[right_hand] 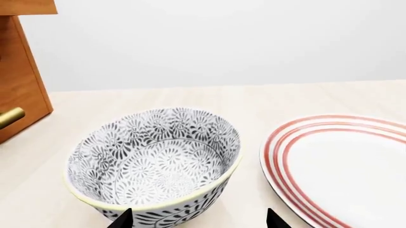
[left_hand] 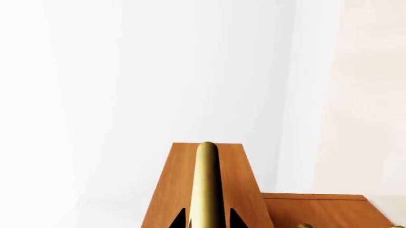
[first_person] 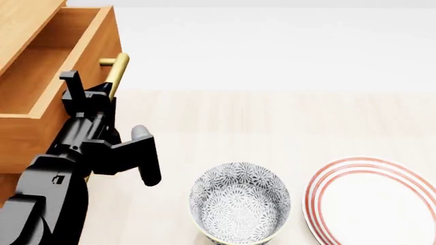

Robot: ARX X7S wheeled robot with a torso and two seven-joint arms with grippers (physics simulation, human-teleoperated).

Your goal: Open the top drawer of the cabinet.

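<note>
Left gripper (first_person: 102, 92) is clamped on the brass handle (first_person: 117, 71) of the top drawer (first_person: 41, 87), which stands pulled out from the cabinet (first_person: 20, 20). Pale wooden table (first_person: 272, 122), white wall behind. Left arm reaches forward; right gripper (right_hand: 198, 219), fingers spread, hovers by the patterned bowl (right_hand: 152, 161).

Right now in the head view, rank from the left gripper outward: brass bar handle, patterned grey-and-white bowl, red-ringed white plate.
1. Brass bar handle of the pulled-out top drawer: at the left gripper, between its fingers.
2. Patterned grey-and-white bowl: on the table, toward the robot's right.
3. Red-ringed white plate: farther right, beyond the bowl.
</note>
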